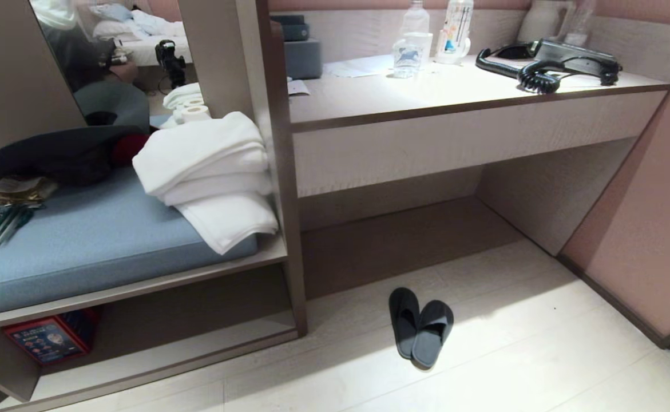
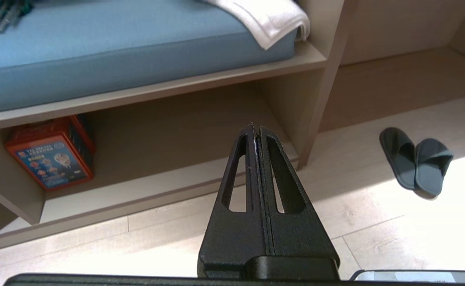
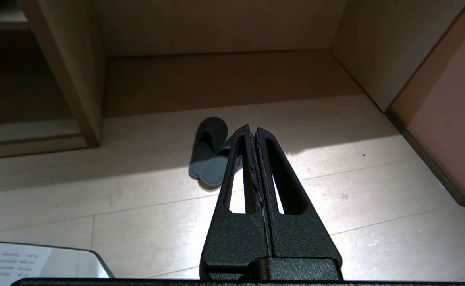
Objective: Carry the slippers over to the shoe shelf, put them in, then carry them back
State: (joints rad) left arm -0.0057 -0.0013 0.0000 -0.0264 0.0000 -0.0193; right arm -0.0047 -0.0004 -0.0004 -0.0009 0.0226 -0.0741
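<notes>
Head view is showing the slippers [image 1: 420,327] lying as a pair on the pale floor [image 1: 512,355], touching side by side, in front of the open space under the long desk [image 1: 455,97] and just right of the upright post [image 1: 289,217] of the built-in unit. The shoe shelf [image 1: 157,349], the low open cubby under the blue cushion [image 1: 94,240], is sitting to their left with a red box [image 1: 48,339] at its far left end.

I am judging the task to be at its opening step: nothing is being held and the pair is lying untouched. My left gripper [image 2: 256,129] is pointing at the cubby with its fingers clenched together on nothing; my right gripper [image 3: 253,131] is aiming over the slippers, likewise pressed tight and empty, well apart from them.

The next move is calling for opening the right fingers and descending to pinch the fabric uppers. Open floor is lying ahead and to the right; the post and the shelf's front lip are standing as edges to clear on the carry leftward. White towels [image 1: 209,171] are overhanging the cushion above the cubby mouth.
</notes>
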